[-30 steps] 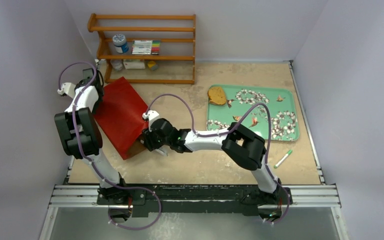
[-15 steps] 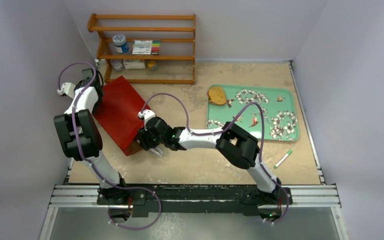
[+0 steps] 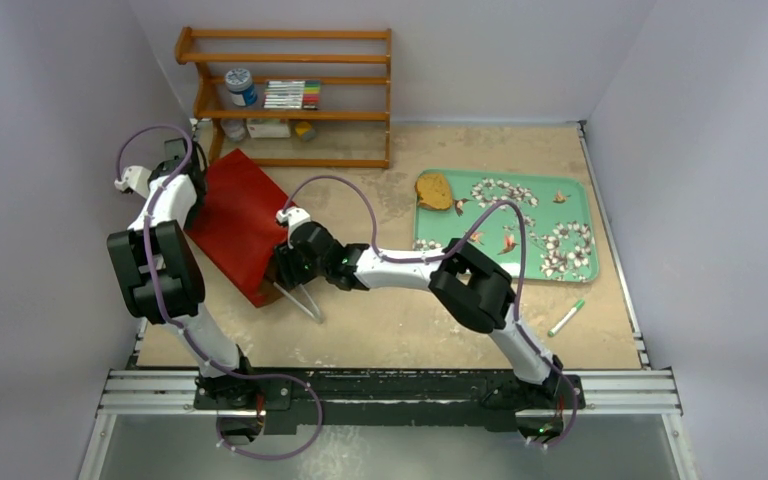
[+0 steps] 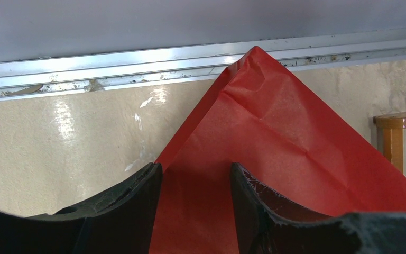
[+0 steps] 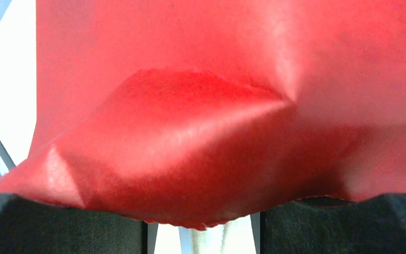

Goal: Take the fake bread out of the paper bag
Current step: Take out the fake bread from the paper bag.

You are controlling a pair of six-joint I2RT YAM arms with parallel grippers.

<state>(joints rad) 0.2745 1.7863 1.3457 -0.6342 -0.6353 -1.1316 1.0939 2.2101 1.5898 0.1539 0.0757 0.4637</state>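
Note:
The red paper bag point(image 3: 245, 225) sits at the left of the table, its closed end raised toward the left wall. My left gripper point(image 3: 188, 182) grips that far end. In the left wrist view its jaws point(image 4: 195, 169) stand half apart with red paper point(image 4: 275, 121) filling the gap. My right gripper point(image 3: 282, 268) is at the bag's mouth. In the right wrist view its jaws point(image 5: 202, 233) are apart, and the notched red rim point(image 5: 201, 219) hangs over the gap. One round brown slice of fake bread point(image 3: 433, 190) lies on the tray. No bread shows at the bag's mouth.
Metal tongs point(image 3: 302, 302) are held in my right gripper just below the bag's mouth. A teal patterned tray point(image 3: 550, 215) is at the right, with a green marker point(image 3: 566, 318) in front of it. A wooden shelf point(image 3: 290, 115) with a jar and markers stands at the back.
My right gripper has moved left and away from me, up against the bag's mouth, and its jaws have widened. The tongs have spread open in my right gripper. The left arm is still.

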